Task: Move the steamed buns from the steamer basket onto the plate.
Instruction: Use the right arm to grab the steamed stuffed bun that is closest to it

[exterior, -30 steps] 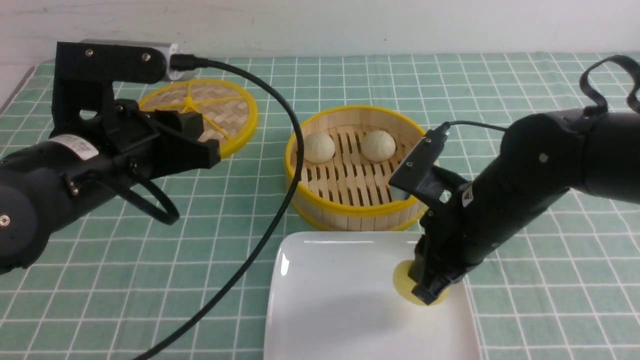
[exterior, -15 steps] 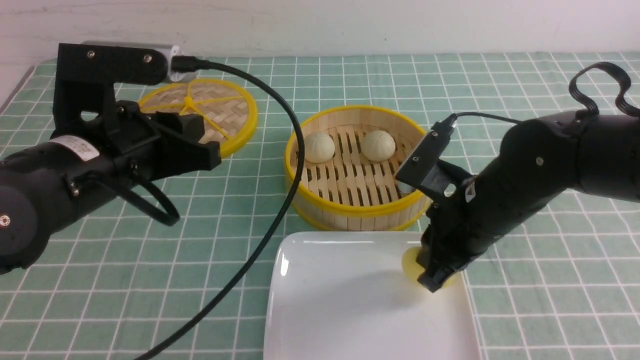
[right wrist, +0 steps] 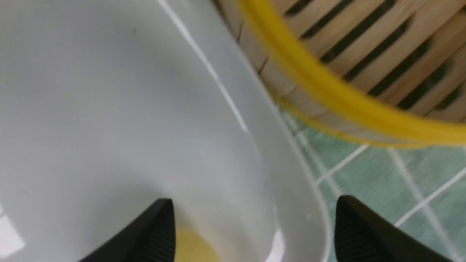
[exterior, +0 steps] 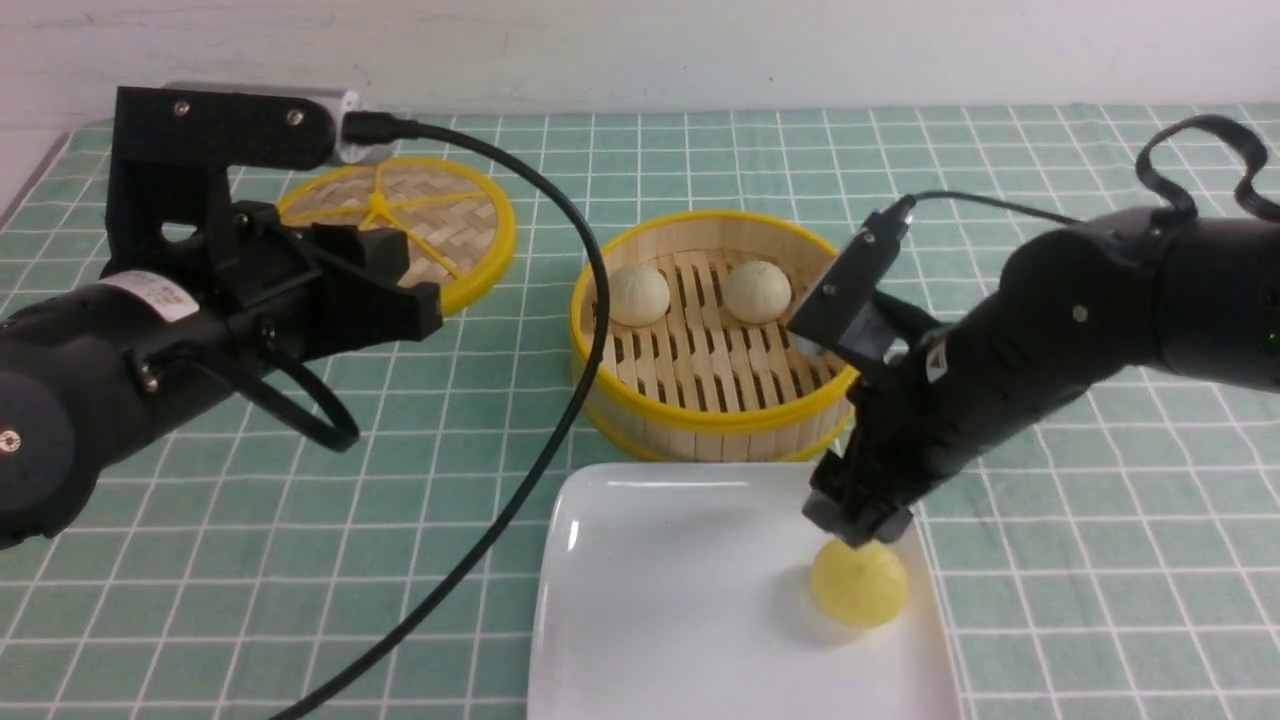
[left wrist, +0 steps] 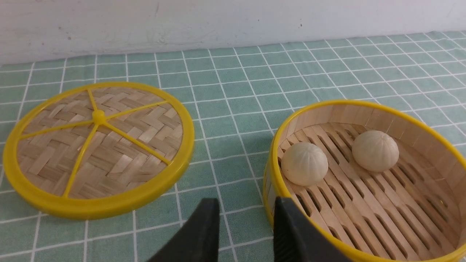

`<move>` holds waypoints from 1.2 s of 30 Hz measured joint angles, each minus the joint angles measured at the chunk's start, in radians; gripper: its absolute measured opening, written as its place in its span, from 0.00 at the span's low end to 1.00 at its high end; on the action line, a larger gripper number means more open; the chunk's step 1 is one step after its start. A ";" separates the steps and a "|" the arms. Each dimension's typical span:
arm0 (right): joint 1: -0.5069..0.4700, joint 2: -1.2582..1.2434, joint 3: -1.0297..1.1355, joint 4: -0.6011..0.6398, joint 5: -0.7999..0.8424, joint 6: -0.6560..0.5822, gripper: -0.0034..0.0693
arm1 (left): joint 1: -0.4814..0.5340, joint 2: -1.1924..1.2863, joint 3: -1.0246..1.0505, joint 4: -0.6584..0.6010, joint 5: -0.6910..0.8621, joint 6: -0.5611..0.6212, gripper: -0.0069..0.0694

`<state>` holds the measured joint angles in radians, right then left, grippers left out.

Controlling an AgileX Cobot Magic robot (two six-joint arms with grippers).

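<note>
A pale yellow steamed bun lies free on the white plate, near its right edge. Just above it hangs my right gripper, open and empty. In the right wrist view the right gripper has wide jaws, with the yellow bun below one finger and the plate under them. Two off-white steamed buns sit at the back of the steamer basket. My left gripper hovers left of the basket, open with nothing between its fingers. The left wrist view shows the left gripper beside the basket, which holds both buns.
The woven yellow-rimmed lid lies flat at the back left, also seen as the lid in the left wrist view. A black cable droops from the left arm across the checked green cloth, past the basket's left side and the plate's left corner.
My right gripper opened and let go of the yellow bun, then shifted slightly toward the basket. The bun now rests on the plate. The left arm stayed still.
</note>
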<state>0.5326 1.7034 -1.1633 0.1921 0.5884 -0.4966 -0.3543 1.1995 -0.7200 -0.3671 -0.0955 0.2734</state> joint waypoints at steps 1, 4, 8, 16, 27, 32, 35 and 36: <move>0.000 -0.002 0.000 0.000 0.000 0.000 0.82 | 0.000 0.000 0.000 0.000 0.000 0.000 0.41; 0.000 -0.047 -0.116 -0.009 0.015 0.031 0.76 | 0.000 0.000 0.000 0.000 0.000 0.000 0.41; -0.017 -0.057 -0.239 -0.046 0.061 0.084 0.68 | 0.000 0.000 0.000 0.000 0.000 0.000 0.41; -0.111 0.068 -0.424 -0.054 0.103 0.143 0.63 | 0.000 0.000 0.000 0.000 -0.001 0.000 0.41; -0.149 0.336 -0.640 0.064 0.183 0.063 0.63 | 0.000 0.000 0.000 0.000 -0.001 0.000 0.41; -0.149 0.414 -0.698 0.087 0.177 0.057 0.63 | 0.000 0.000 0.000 0.000 0.001 0.000 0.41; -0.149 0.474 -0.739 0.088 0.161 0.056 0.63 | 0.000 0.000 0.000 0.000 0.001 0.000 0.41; -0.149 0.493 -0.750 0.088 0.159 0.056 0.63 | 0.000 0.000 0.000 0.000 0.002 0.000 0.41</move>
<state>0.3839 2.1964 -1.9135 0.2799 0.7470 -0.4410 -0.3543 1.1995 -0.7200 -0.3671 -0.0933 0.2734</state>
